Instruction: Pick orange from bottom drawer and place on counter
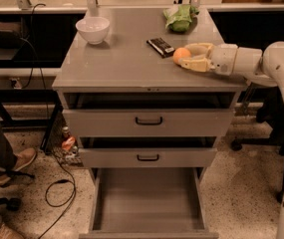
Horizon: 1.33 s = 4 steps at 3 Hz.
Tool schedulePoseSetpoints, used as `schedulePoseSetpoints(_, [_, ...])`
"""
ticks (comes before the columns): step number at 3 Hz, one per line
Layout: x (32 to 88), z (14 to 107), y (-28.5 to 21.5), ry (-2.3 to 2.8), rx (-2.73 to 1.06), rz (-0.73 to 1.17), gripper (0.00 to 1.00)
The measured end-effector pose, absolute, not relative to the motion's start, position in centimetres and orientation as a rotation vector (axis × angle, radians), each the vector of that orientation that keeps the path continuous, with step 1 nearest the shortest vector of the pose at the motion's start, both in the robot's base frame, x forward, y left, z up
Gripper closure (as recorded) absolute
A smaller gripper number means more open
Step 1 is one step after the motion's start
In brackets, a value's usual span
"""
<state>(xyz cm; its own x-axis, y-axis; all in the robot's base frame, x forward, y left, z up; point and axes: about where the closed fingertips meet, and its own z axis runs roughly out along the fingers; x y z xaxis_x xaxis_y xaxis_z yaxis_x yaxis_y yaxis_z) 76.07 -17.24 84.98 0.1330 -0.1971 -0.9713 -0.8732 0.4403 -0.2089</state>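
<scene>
The orange (181, 55) sits between the fingers of my gripper (186, 57), low over the right side of the grey counter (121, 59); I cannot tell whether it touches the surface. The gripper reaches in from the right on a white arm (261, 63) and is opening around the orange. The bottom drawer (146, 198) is pulled fully out below, and its flat grey floor is bare.
A white bowl (92, 29) stands at the counter's back left. A green leafy bundle (180, 18) lies at the back right, and a dark packet (160, 46) just left of the orange. The two upper drawers (149, 121) are slightly ajar. A person's leg (2, 148) and cables (57, 193) are at the floor's left.
</scene>
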Motion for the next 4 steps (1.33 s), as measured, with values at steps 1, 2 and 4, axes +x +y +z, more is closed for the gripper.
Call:
schedulePoseSetpoints(1, [76.54,84.42,-17.01,1.44,-1.076,0.656,0.58])
schedulePoseSetpoints(2, [76.75,83.87,-16.61,1.474,-1.104,0.674,0.35])
schedulePoseSetpoints(4, [76.44,83.47,-16.58,1.478,-1.122,0.721,0.0])
